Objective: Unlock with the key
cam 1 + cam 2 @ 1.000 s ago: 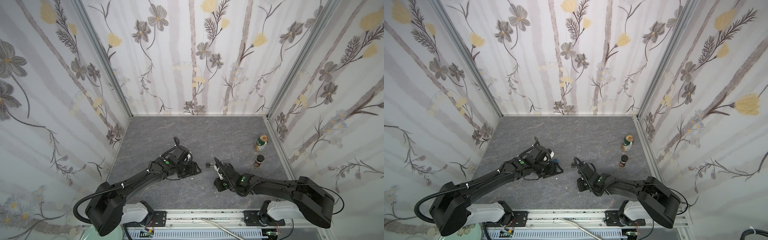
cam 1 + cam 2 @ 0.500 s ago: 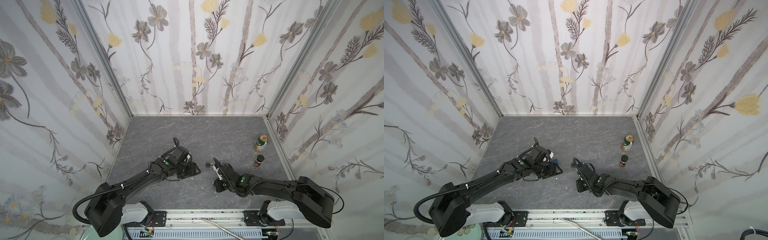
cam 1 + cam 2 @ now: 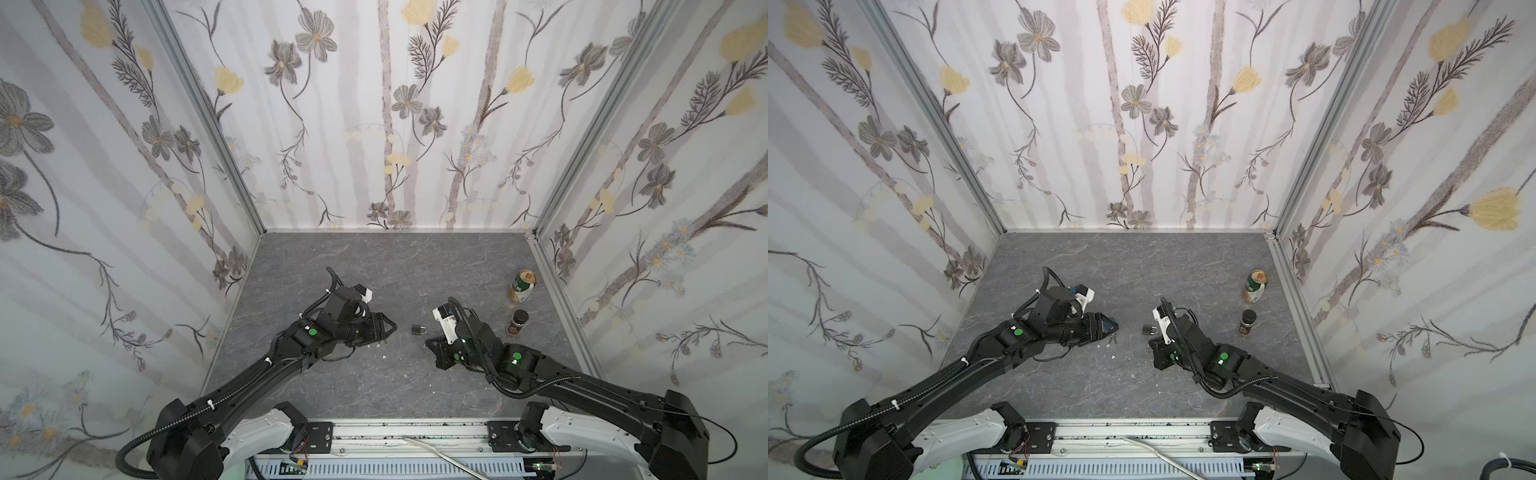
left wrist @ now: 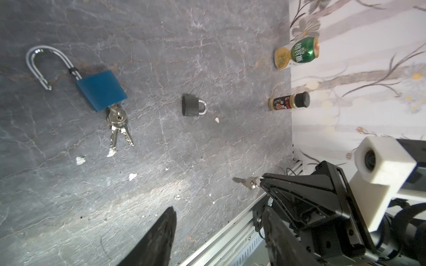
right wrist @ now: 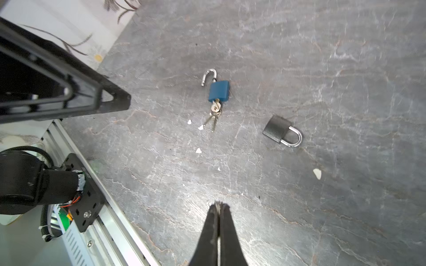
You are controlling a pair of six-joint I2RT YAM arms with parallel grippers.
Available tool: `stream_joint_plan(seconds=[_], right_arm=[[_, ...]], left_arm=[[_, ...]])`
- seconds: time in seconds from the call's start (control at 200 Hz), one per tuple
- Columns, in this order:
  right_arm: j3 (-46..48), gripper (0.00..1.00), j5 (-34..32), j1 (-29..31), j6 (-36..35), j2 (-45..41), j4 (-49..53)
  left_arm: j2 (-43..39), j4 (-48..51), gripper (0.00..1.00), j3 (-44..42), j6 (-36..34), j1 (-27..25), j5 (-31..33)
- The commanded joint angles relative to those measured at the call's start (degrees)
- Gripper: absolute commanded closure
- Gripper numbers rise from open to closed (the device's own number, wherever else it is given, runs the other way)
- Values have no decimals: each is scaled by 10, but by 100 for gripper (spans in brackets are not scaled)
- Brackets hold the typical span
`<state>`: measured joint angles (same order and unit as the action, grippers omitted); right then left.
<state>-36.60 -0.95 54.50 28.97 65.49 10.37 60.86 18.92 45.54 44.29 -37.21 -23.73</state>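
Floral-walled booth, grey marbled bench (image 3: 415, 266): key gripped, lock not yet reached.
Right hand (image 5: 217, 205) is clenched on the key (image 4: 244, 181), blade protruding, likely for the shut black padlock (image 4: 192, 108) lying nearby. Left hand (image 3: 384, 328) hangs released and empty, perhaps to steady it.

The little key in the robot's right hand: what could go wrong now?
The right hand seems to pinch the key only at its ring end, so it might twist or slip out. The black padlock lies loose, held by nothing, so it may slide away when the key pushes in.
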Motion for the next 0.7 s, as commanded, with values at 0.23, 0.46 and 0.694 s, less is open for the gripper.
stream_joint_plan(seconds=[0.23,0.46,0.694], right_arm=[[-112,100,2,-7,-101,-35,53],[-157,100,63,-29,-122,-47,54],[-176,100,142,-47,-125,-45,42]], left_arm=[[-30,-140,39,6,-19,19,-135],[-39,-312,39,-36,32,14,-219],[-45,-349,29,-39,11,-9,-231]])
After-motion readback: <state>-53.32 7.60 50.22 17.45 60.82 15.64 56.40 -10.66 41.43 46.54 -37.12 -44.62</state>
